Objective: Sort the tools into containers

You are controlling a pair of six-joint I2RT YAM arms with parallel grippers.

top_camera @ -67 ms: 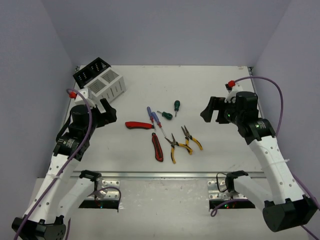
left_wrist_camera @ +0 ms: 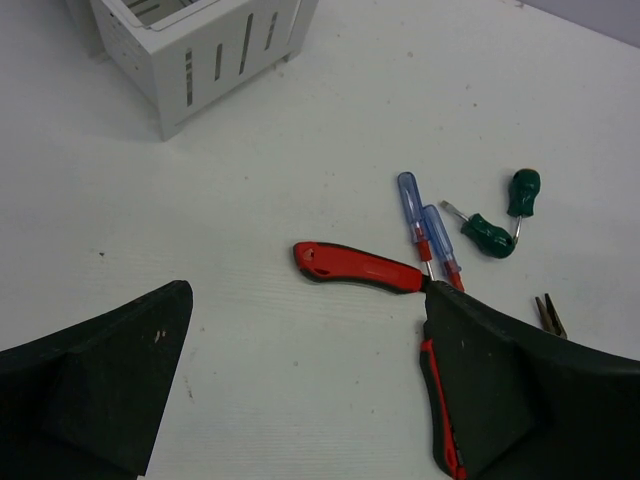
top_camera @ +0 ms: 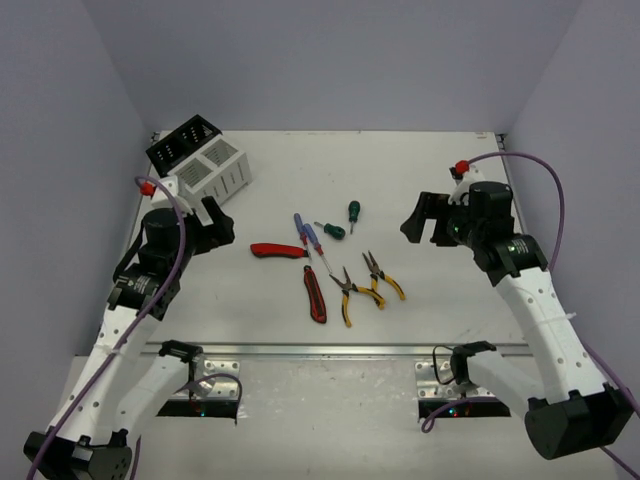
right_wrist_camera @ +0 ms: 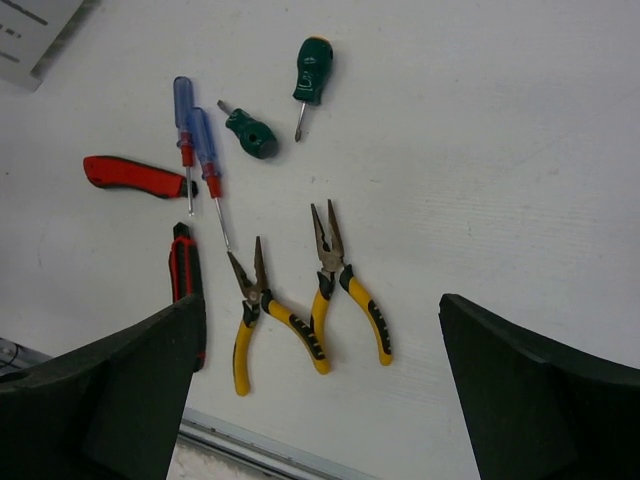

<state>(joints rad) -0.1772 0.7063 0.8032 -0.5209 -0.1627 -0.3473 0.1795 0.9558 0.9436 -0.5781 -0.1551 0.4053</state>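
Note:
The tools lie mid-table: one red-black utility knife (top_camera: 277, 251) lying crosswise, a second knife (top_camera: 315, 294) lengthwise, two blue-handled screwdrivers (top_camera: 307, 237), two green stubby screwdrivers (top_camera: 342, 222), and two yellow-handled pliers (top_camera: 366, 285). The bins stand at the back left, one black bin (top_camera: 182, 142) and white bins (top_camera: 218, 172). My left gripper (top_camera: 212, 226) is open and empty, left of the crosswise knife (left_wrist_camera: 358, 268). My right gripper (top_camera: 428, 222) is open and empty, right of the pliers (right_wrist_camera: 300, 300). The right wrist view shows all the tools.
A metal rail (top_camera: 320, 350) runs along the near table edge. Purple walls enclose the table on three sides. A purple cable (top_camera: 545, 180) loops over the right arm. A white bin's corner (left_wrist_camera: 200, 50) shows in the left wrist view.

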